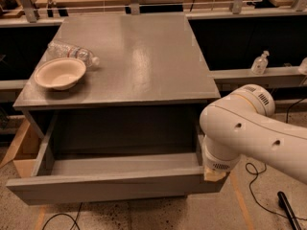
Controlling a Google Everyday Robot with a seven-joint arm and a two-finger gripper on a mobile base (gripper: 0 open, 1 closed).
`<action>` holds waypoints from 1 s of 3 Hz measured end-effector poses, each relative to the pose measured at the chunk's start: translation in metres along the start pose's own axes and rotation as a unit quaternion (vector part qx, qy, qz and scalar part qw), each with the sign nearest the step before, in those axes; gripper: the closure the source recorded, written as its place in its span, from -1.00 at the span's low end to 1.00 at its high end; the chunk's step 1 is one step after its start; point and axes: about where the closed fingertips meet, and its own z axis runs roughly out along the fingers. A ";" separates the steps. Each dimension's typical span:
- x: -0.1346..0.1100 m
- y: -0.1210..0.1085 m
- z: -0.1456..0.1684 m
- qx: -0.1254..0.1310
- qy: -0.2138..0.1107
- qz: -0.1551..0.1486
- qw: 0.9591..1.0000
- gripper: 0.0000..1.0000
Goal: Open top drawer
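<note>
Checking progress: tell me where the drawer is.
The drawer stands pulled out beneath the grey tabletop, low in the camera view; the hand is at its front panel's right end.

Matt grey-painted wood drawer (110,186), glossy white plastic arm (249,133), tan pincer (214,175) at the drawer's front corner.

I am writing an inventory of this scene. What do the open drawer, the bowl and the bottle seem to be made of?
The drawer looks like wood under matt grey paint, with thin board walls. The bowl looks like cream paper or plastic, dull-surfaced. The bottle is clear crinkled plastic. The gripper is at the drawer's right front corner.
</note>
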 end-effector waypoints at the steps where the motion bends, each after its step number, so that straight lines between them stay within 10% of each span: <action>1: 0.000 0.000 0.000 0.000 0.000 0.000 1.000 1.00; 3: 0.000 0.001 -0.001 0.001 0.001 0.000 1.000 0.17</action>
